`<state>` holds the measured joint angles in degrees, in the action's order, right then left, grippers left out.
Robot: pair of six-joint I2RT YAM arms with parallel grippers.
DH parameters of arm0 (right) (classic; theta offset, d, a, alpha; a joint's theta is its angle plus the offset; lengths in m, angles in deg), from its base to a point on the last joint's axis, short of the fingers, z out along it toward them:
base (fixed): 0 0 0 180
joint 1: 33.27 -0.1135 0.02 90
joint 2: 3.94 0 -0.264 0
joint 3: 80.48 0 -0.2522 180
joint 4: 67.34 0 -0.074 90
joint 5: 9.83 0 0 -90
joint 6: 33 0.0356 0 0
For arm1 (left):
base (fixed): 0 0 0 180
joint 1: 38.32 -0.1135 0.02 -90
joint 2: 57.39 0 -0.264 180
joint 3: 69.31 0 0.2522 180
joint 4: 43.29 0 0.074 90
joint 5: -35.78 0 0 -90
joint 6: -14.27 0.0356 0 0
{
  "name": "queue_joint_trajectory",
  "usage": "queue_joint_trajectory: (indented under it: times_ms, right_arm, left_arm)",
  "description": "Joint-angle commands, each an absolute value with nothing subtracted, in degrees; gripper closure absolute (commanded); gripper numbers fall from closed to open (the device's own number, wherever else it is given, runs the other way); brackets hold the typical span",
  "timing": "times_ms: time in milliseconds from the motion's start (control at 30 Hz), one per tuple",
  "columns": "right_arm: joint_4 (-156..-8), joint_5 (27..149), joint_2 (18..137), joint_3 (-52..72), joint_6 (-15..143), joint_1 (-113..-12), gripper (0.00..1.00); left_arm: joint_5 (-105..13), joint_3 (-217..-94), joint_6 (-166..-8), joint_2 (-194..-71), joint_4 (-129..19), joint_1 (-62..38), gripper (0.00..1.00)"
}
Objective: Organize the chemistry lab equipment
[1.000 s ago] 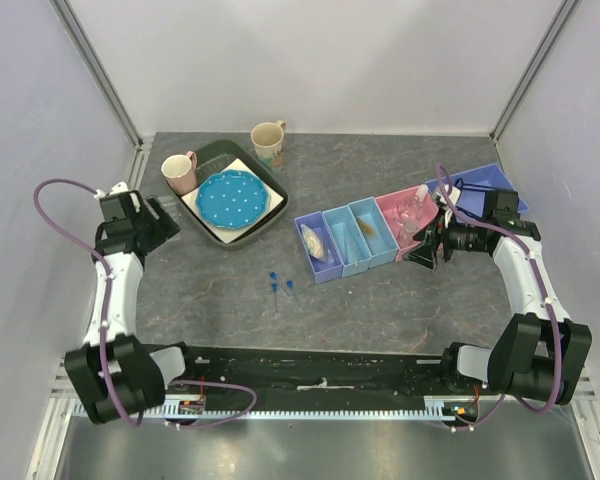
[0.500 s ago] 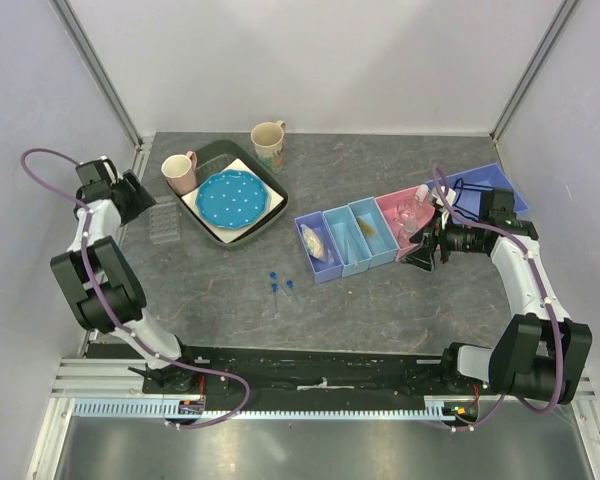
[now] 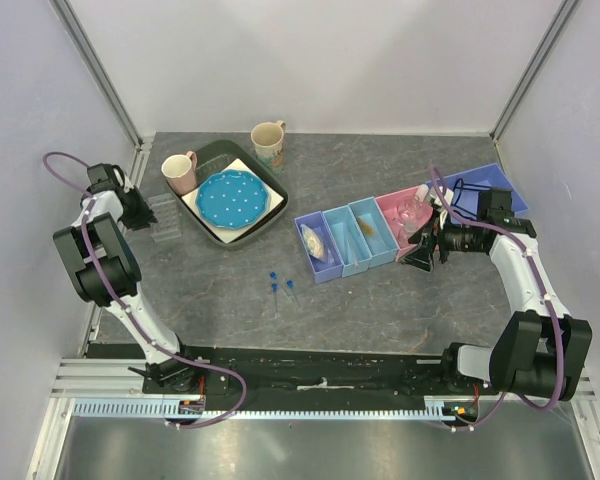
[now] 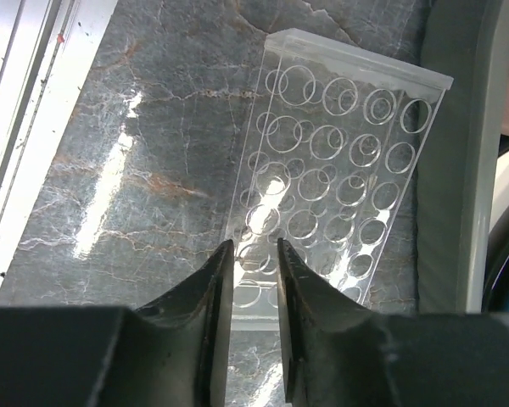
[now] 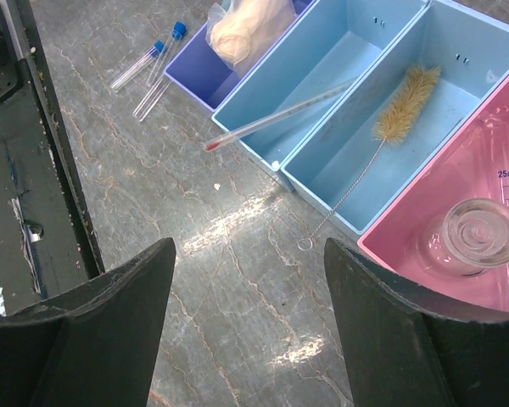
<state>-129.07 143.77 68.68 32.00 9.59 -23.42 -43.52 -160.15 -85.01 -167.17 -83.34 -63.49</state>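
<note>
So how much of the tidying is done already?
Partly. The bag, brush and flask already lie in bins. The left gripper hangs over the clear rack, jaws narrow, grip unclear. The blue-capped tubes lie loose on the table, not yet sorted.

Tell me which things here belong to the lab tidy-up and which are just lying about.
Lab job: clear tube rack, blue-capped tubes, flask, bottle brush, whitish bag, black wire frame.
Lying about: pink mug, cream mug, dotted blue plate.
</note>
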Motion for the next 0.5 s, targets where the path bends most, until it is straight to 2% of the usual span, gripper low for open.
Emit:
queue_joint_trajectory:
  times_ms: [0,233,467]
  right_arm:
    - [-129.00,146.18,69.01,29.42,7.43,-23.78,0.22]
    - [-129.44,146.27,68.66,29.24,7.17,-24.22,0.21]
    - [-130.06,146.62,68.04,28.98,6.56,-24.92,0.21]
  left_arm:
    - [-43.06,-162.61,-82.84,-168.57,-85.44,-63.72,0.73]
    - [-42.36,-157.26,-85.39,-164.89,-86.23,-63.72,0.87]
    - [-40.86,-146.19,-91.54,-156.64,-86.76,-63.46,0.92]
